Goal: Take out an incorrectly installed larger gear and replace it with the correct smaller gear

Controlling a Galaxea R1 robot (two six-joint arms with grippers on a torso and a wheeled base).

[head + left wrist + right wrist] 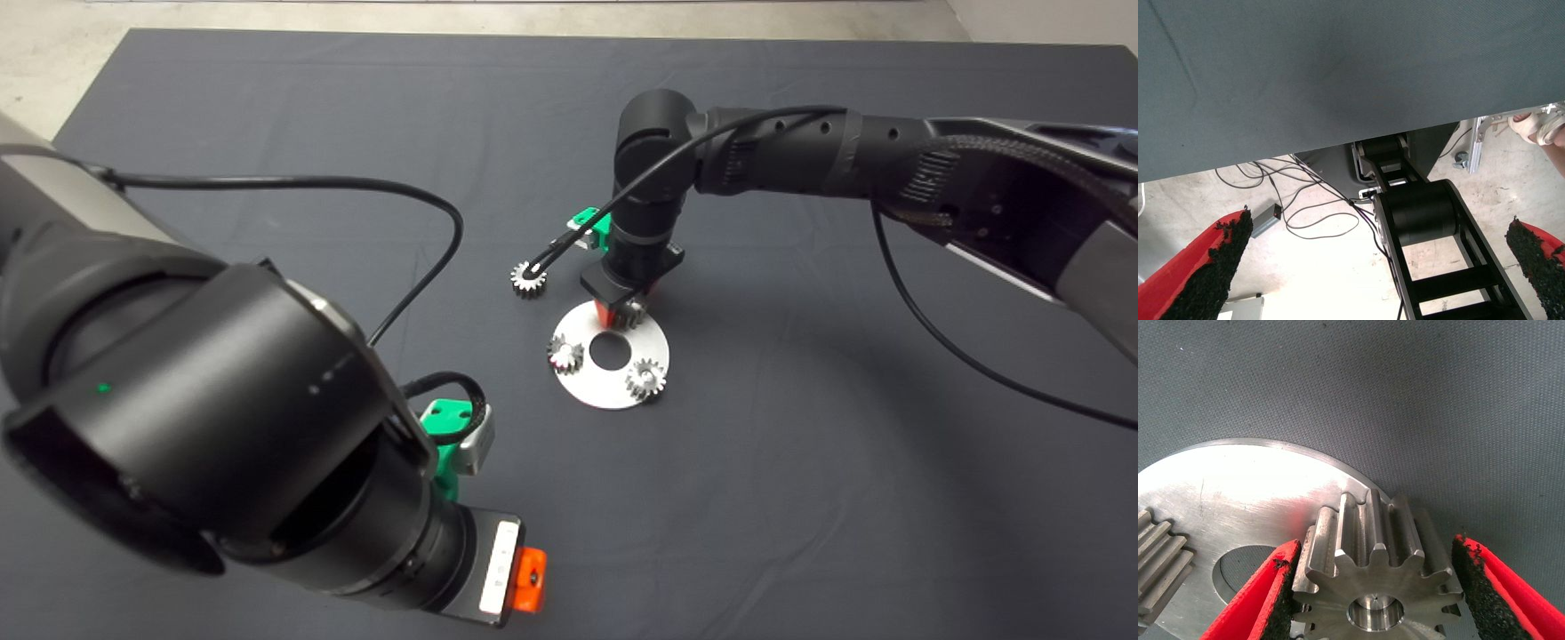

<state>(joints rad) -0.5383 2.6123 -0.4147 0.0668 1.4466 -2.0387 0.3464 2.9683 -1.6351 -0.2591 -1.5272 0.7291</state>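
Observation:
My right gripper (622, 313) reaches straight down over the far edge of the round silver plate (612, 393). Its wrist view shows the smaller gear (1358, 577), bright silver, sitting on the plate (1238, 500) with a pin end showing in its bore. My right gripper (1375, 547) is shut on it, both black pads (1286, 600) against its teeth. The larger gear (529, 280), darker, lies on the mat left of the plate, partly under a cable. My left gripper (1378, 225) is parked at the lower left, open and empty.
Two more small silver gears (565, 354) (646, 378) stand on the plate around its centre hole (610, 350). The left wrist view shows the mat's edge, floor cables and a person's sandalled foot (1538, 125).

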